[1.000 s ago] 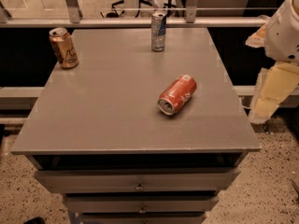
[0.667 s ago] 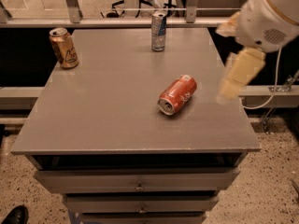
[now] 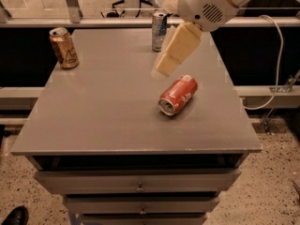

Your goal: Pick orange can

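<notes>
The orange can (image 3: 64, 47) stands upright near the far left corner of the grey table (image 3: 103, 111). It has a coppery golden body with a dark drawing and a silver top. My gripper (image 3: 161, 69) hangs from the white arm (image 3: 206, 6) above the middle of the table, tilted down and to the left. It is well to the right of the orange can and holds nothing that I can see.
A red can (image 3: 178, 95) lies on its side just right of and below the gripper. A slim silver-and-blue can (image 3: 159, 31) stands at the far edge behind the gripper. Drawers (image 3: 138, 182) sit under the tabletop. A cable (image 3: 276, 64) hangs at the right.
The arm has swung left from beyond the table's right edge to above the table's middle, carrying the gripper past the red can. The cans have not moved.
</notes>
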`<state>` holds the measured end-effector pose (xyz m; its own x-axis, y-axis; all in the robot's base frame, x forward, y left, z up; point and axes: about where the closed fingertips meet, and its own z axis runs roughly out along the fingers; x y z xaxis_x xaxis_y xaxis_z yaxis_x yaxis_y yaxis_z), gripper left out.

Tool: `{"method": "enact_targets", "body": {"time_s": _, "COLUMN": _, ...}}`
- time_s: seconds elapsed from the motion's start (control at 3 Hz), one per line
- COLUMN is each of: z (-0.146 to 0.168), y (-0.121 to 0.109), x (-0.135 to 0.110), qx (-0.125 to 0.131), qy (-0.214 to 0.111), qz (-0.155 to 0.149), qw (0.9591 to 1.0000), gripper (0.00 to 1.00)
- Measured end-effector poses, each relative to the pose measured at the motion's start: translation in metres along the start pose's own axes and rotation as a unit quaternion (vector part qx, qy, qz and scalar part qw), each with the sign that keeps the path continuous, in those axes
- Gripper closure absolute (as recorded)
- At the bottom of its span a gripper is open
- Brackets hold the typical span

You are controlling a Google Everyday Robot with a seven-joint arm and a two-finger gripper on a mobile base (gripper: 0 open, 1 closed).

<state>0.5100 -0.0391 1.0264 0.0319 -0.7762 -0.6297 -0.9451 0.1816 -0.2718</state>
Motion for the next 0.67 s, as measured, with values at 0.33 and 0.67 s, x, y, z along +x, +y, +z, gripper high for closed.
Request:
{"method": "enact_targets", "body": {"time_s": 0.33, "z": 0.0, "y": 0.0, "x": 0.0, "qx": 0.0, "qy": 0.0, "qz": 0.0, "qw": 1.0, "gripper": 0.0}}
{"method": "enact_targets", "body": {"time_s": 0.67, "z": 0.039, "y": -0.01, "x": -0.025, "qx": 0.002, "qy": -0.04, "qz": 0.01, "qw": 0.9991, "gripper": 0.0}}
